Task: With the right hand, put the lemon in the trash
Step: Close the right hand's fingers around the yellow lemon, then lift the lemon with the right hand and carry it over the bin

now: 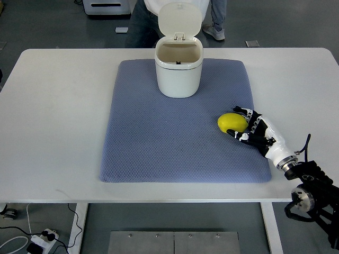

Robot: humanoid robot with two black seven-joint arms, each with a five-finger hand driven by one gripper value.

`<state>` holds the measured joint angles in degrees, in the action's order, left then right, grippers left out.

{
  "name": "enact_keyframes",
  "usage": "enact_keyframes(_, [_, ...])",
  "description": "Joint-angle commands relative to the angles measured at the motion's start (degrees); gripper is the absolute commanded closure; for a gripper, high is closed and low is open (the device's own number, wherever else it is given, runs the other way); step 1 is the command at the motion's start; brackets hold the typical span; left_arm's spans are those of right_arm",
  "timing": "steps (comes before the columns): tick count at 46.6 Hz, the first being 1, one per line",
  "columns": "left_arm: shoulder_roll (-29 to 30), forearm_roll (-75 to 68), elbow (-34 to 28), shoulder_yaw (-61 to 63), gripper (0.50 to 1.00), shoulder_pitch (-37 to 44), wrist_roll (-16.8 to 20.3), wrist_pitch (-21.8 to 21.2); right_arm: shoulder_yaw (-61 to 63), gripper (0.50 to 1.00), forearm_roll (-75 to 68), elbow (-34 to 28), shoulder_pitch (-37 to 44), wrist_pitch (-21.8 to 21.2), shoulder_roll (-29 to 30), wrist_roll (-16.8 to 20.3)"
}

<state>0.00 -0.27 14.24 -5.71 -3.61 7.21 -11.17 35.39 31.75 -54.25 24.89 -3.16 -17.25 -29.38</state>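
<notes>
A yellow lemon (232, 123) lies on the blue-grey mat (159, 137), right of centre. My right hand (251, 127) reaches in from the lower right and its black and white fingers curl around the lemon's right side, touching it. A white trash bin (178, 71) stands at the mat's far edge with its lid flipped up and open. The left arm is out of view.
The mat lies on a white table (53, 116). A person's legs (143, 24) show behind the table's far edge, behind the bin. Cables and a power strip (42, 239) lie on the floor at lower left.
</notes>
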Motion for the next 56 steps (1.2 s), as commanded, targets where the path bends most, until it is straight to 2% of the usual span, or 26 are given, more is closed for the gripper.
enact_keyframes(1, [0.00,0.00,0.00,0.00,0.500,-0.08,0.00,0.00,-0.76,0.632,-0.02,0.03,0.07,0.52,0.02,0.02])
enact_keyframes(6, [0.00,0.00,0.00,0.00,0.500,0.00,0.00,0.00,-0.85,0.728,0.42,0.03,0.16,0.52,-0.06,0.02])
enact_keyframes(13, [0.00,0.00,0.00,0.00,0.500,0.00,0.00,0.00,-0.85,1.000,0.33,-0.06,0.51,0.52,-0.15,0.02])
enact_keyframes(35, [0.00,0.00,0.00,0.00,0.500,0.00,0.00,0.00,-0.06,1.000,-1.42,-0.50,7.98,0.35,-3.22,0.81])
enact_keyframes(45, [0.00,0.00,0.00,0.00,0.500,0.00,0.00,0.00,-0.06,1.000,-4.23,-0.68,14.13,0.08,-7.53,3.80])
enact_keyframes(56, [0.00,0.00,0.00,0.00,0.500,0.00,0.00,0.00,-0.15,1.000,-5.47,-0.85,17.21,-0.09,-9.12,5.30])
